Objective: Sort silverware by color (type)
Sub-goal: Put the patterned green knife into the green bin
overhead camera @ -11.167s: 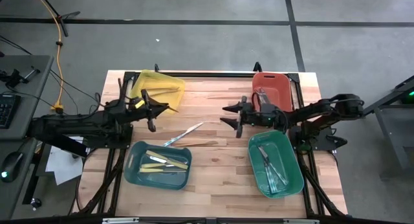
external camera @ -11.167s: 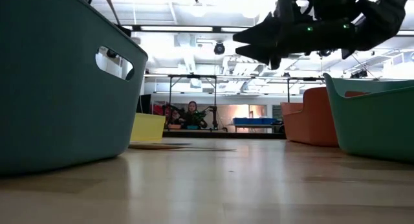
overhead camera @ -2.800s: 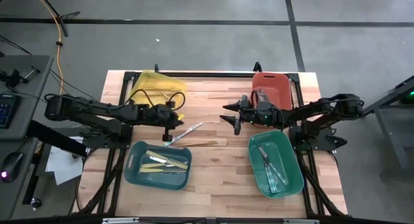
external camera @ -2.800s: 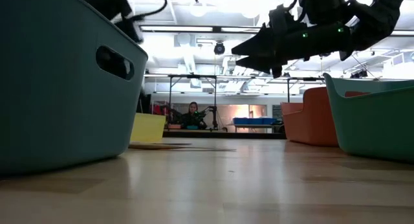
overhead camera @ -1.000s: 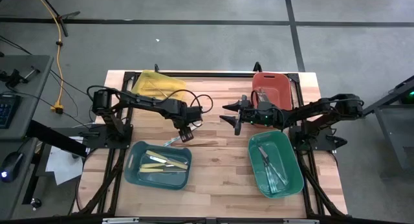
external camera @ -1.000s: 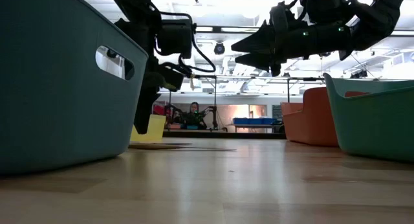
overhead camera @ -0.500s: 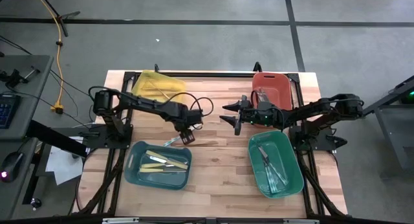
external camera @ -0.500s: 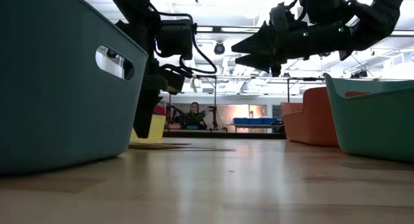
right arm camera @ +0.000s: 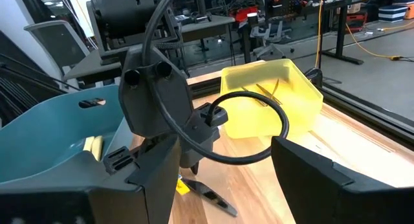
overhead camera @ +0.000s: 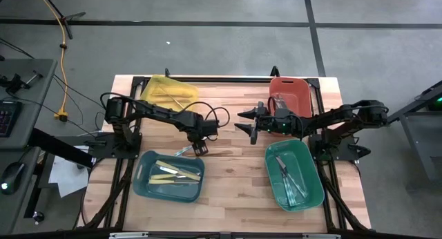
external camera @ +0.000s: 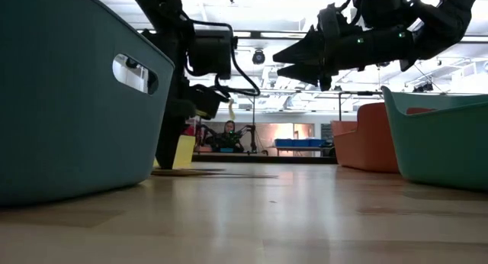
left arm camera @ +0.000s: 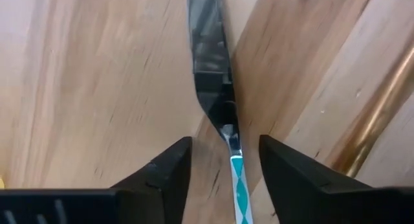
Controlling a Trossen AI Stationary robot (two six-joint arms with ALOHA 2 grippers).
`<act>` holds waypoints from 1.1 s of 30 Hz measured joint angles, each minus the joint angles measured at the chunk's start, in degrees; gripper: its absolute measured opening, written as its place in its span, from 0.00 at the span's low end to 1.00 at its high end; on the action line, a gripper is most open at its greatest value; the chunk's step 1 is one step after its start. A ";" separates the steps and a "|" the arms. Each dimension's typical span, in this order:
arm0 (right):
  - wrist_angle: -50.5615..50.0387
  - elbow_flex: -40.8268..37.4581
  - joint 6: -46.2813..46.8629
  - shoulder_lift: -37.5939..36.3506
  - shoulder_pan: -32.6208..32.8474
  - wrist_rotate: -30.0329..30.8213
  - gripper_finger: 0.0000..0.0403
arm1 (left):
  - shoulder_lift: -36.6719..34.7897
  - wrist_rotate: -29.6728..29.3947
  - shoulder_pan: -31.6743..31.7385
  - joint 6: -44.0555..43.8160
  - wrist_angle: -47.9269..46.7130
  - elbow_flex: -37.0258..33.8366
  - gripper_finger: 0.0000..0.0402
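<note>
A silver knife [left arm camera: 210, 62] with a teal-patterned handle [left arm camera: 238, 185] lies flat on the wooden table, left of its middle. My left gripper [left arm camera: 224, 143] points straight down over it, open, one finger on each side of the knife's neck, and I see no touch. In the high view this gripper [overhead camera: 198, 148] covers the knife's middle; the handle end [overhead camera: 181, 151] shows beside it. A gold-tan utensil [overhead camera: 219, 153] lies just to the right. My right gripper [overhead camera: 243, 125] hangs level above the table's middle, open, with nothing between its fingers.
Four bins stand on the table: yellow [overhead camera: 169, 90] far left, red [overhead camera: 290, 94] far right, blue-teal [overhead camera: 146, 180] near left with cream-yellow utensils, green [overhead camera: 314, 187] near right with silver ones. The blue-teal bin's rim is close to my left gripper.
My left gripper has sunk toward the table over the silver knife, still pointing down and now open. The knife and the other utensils lie where they were.
</note>
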 joint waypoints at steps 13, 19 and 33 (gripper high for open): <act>0.00 0.00 0.00 0.00 0.00 -0.01 0.56 | -0.33 -2.11 0.22 6.00 0.43 0.95 0.03; 0.02 0.00 -0.29 0.00 0.00 -0.01 0.56 | -1.81 -5.01 0.38 7.18 0.96 1.57 0.01; 0.02 0.00 -0.42 0.00 -0.02 -0.02 0.56 | -17.96 -13.40 3.54 7.98 -0.93 1.68 0.01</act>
